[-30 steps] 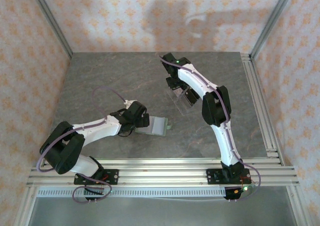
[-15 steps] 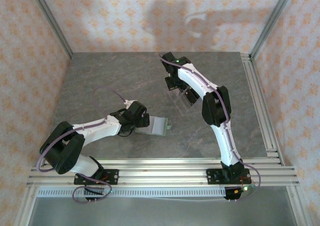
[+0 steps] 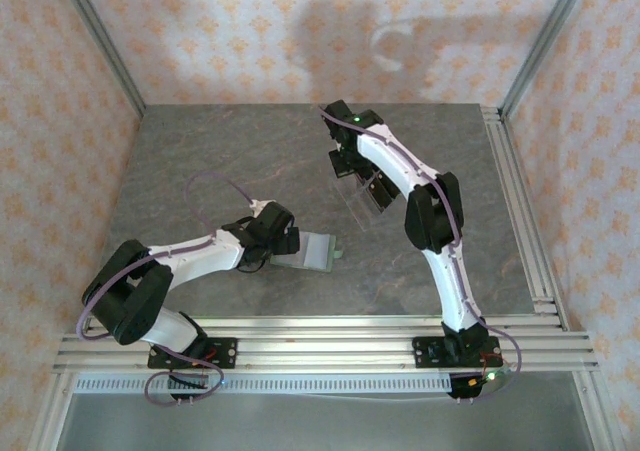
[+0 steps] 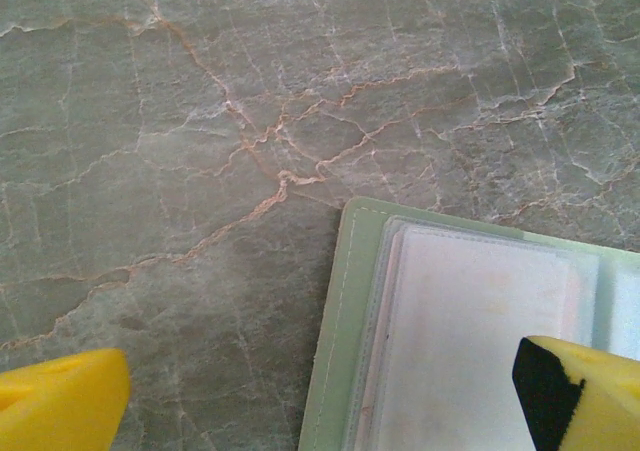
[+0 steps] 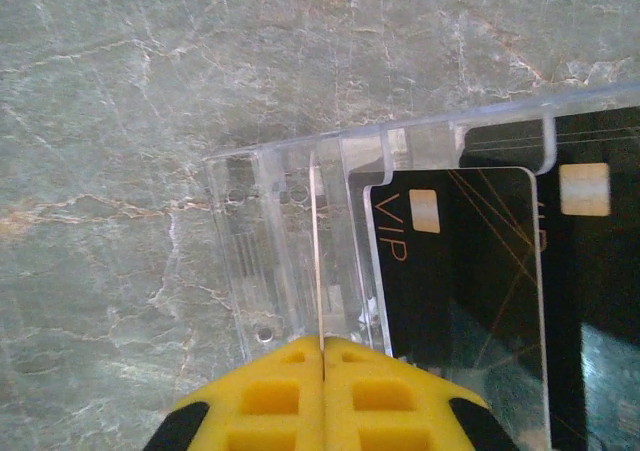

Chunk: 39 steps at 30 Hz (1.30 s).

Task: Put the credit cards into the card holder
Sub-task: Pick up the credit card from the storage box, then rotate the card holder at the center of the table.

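The card holder (image 4: 335,321) lies open on the table (image 4: 200,121), with one pale credit card (image 4: 470,341) in its sleeve. The left gripper (image 4: 320,371) hangs over the holder's edge, spread wide and holding nothing. Beyond the holder and to its right, the right gripper (image 5: 322,356) is pressed together on what looks like a second credit card (image 5: 317,251), standing edge-on in the clear stand (image 5: 260,251). The pinch is thin, so lifting could let it slip, or drag and tip the light stand.

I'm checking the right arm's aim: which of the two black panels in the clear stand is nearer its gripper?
The panel lettered VIP, left of the other black panel; its lower left corner ends beside the shut right gripper.
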Available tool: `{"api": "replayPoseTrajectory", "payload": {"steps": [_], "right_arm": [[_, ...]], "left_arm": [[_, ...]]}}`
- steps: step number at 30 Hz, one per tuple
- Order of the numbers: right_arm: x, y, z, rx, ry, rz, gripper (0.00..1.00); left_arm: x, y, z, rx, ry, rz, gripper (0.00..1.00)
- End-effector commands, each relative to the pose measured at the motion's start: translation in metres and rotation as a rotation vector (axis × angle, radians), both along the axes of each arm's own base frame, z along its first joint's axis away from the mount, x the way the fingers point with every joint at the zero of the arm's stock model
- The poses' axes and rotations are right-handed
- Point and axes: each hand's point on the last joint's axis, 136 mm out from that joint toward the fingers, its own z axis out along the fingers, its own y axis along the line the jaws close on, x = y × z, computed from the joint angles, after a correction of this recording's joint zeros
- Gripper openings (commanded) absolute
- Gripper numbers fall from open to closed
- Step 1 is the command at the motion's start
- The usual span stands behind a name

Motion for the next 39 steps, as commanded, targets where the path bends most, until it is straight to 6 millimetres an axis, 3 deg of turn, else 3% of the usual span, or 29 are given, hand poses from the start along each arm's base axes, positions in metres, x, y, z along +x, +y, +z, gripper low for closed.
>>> {"api": "replayPoseTrajectory", "payload": {"steps": [1,10,19,25,31,39], "right_arm": [[-0.004,0.003,0.062,0.090,-0.089,-0.004,0.00],[-0.036,0.009,0.105,0.309,-0.150,-0.038,0.00],[-0.097,-0.009,0.093,0.463,-0.148,-0.115,0.00],[-0.127,-0.020,0.085,0.520,-0.133,-0.146,0.00],[-0.140,-0.027,0.076,0.521,-0.119,-0.156,0.00],[-0.141,-0.028,0.073,0.517,-0.117,-0.154,0.00]], "left_arm": [[0.011,-0.006,0.008,-0.013,-0.030,-0.015,1.00],[0.010,-0.019,0.006,-0.075,-0.024,-0.041,1.00],[0.001,-0.028,-0.005,-0.094,-0.008,-0.043,1.00],[-0.008,-0.039,-0.008,-0.092,-0.010,-0.060,1.00],[-0.022,-0.052,-0.011,-0.088,-0.014,-0.076,1.00],[-0.038,-0.070,-0.001,-0.147,-0.041,-0.070,1.00]]}}
